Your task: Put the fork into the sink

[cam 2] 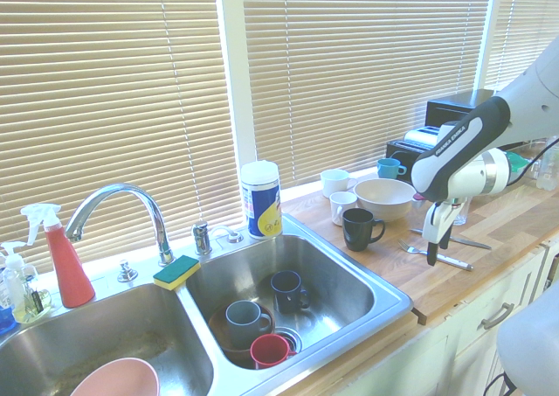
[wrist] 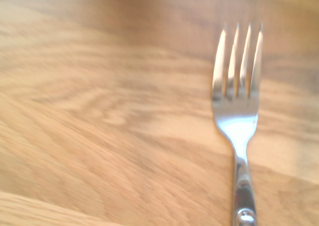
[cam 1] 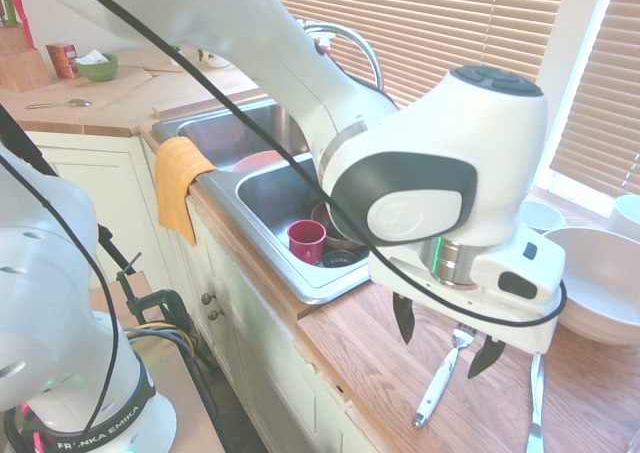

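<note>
Fork [cam 1: 441, 376] lies flat on the counter [cam 1: 380, 373], well apart from the sink [cam 2: 349, 278]. Gripper [cam 1: 447, 338] hangs above the fork, jaws spread, empty. Best grip: descend straight, straddle the white handle crosswise, then close.

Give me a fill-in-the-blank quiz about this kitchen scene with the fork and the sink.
1. The fork lies on the wooden ____.
2. The gripper hangs above the fork with its fingers ____.
3. The small cup in the sink nearest the counter's front edge is ____ in colour.
4. A yellow and green ____ sits on the rim behind the sink.

Missing words: counter; open; red; sponge
</note>
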`<state>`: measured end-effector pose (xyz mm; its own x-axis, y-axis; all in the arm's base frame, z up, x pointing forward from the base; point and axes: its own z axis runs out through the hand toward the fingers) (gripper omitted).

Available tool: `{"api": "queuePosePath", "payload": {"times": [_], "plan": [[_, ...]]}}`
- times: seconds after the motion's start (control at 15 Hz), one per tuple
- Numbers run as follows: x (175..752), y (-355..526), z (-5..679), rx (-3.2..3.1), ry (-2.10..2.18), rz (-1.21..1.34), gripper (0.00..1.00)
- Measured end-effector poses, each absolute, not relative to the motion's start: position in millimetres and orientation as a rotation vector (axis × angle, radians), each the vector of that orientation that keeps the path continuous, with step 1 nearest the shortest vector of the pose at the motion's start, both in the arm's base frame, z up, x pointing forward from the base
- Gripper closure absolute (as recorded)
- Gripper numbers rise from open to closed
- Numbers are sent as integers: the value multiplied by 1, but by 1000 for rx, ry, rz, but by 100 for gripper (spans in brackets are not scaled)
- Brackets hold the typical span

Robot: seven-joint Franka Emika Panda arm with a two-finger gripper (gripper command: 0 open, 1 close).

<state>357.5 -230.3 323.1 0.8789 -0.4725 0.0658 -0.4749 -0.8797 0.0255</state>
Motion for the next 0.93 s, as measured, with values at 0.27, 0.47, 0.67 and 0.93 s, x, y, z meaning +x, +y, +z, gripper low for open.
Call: {"api": "queuePosePath", "payload": {"times": [0.27,0.47,0.67,0.93], "plan": [[358,-230,317,3006,-755,73,100],[360,-230,315,3005,-752,71,100],[361,-231,314,3003,-758,69,100],[360,-232,313,3006,-780,64,100]]}}
